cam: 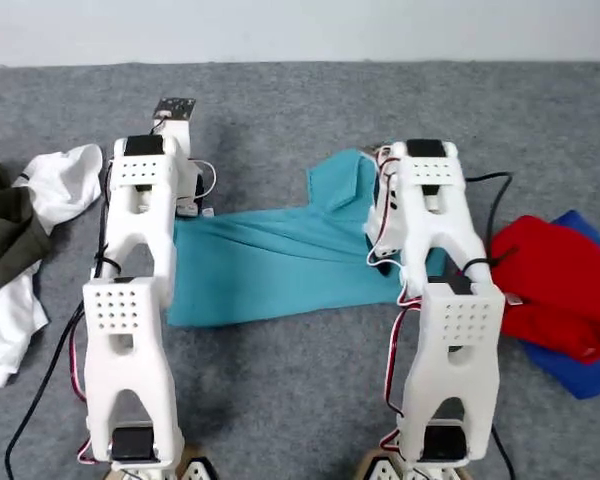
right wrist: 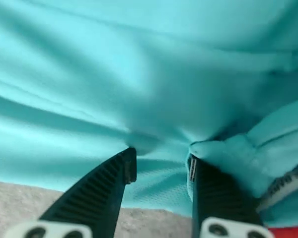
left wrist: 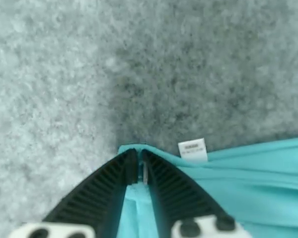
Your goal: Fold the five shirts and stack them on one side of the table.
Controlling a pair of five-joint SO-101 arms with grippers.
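The main risk is on the side of the left pincer (left wrist: 139, 156): it is clamped on only the very corner of the teal shirt (cam: 280, 260), close to the small white label (left wrist: 192, 149). If the arm pulls strongly, I think this thin hem can slip out, and the fold will then fall open. The right pincer (right wrist: 159, 166) has its jaws apart just above the cloth, with one loose fold beside one finger. If it closes here, it may catch several layers at once and bunch the shirt instead of lifting one clean edge. An uneven pull from the two arms could also drag the shirt toward the red shirt (cam: 555, 275).

The teal shirt lies in the middle of the grey tabletop (cam: 280, 400), stretched between the two arms. It is partly folded, with long wrinkles and one part turned up toward the far edge.
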